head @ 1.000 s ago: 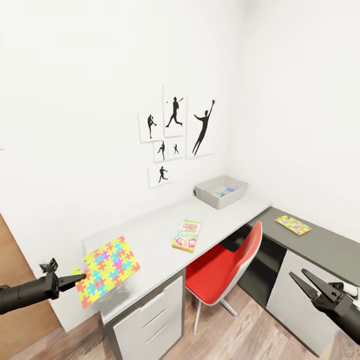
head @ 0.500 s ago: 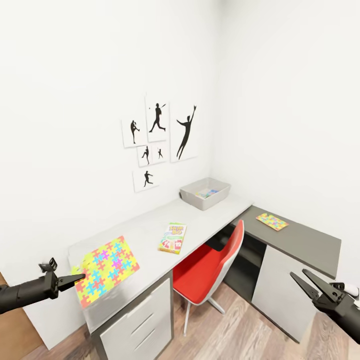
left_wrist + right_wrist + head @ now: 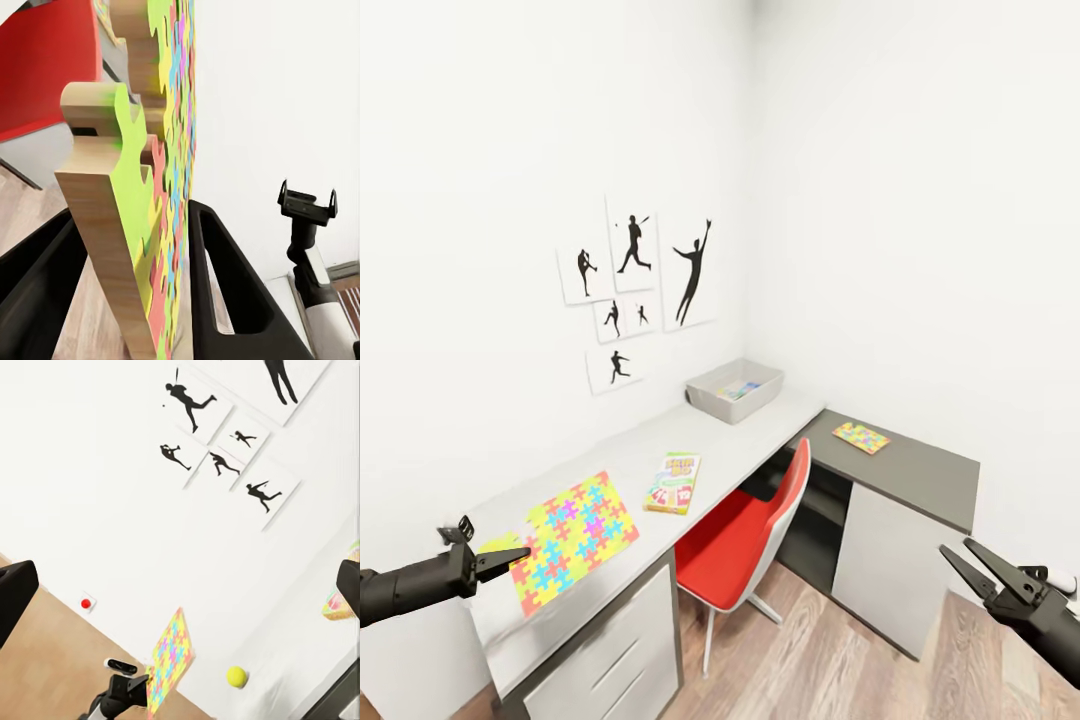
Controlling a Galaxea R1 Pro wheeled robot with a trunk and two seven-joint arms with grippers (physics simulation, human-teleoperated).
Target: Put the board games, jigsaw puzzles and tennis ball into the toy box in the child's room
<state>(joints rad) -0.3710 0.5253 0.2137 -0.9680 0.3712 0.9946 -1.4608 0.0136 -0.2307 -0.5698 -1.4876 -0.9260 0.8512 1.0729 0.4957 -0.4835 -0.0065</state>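
My left gripper is shut on the edge of a jigsaw puzzle, a thin mosaic slab held tilted above the near end of the pale grey table. In the left wrist view the puzzle stands edge-on between the two black fingers. A Skip-Bo board game lies mid-table. The grey toy box sits at the far end with something colourful inside. A second puzzle lies on the lower dark top. The tennis ball rests on the table near the held puzzle. My right gripper is open.
A red chair is tucked under the table at the corner. Drawers sit under the near end. Black silhouette posters hang on the white wall. Wood-plank floor lies between me and the desk.
The whole view has swung: the desk, posters and toy box have slid leftward and look farther off. Both grippers keep their places in the picture, the left still holding the puzzle.
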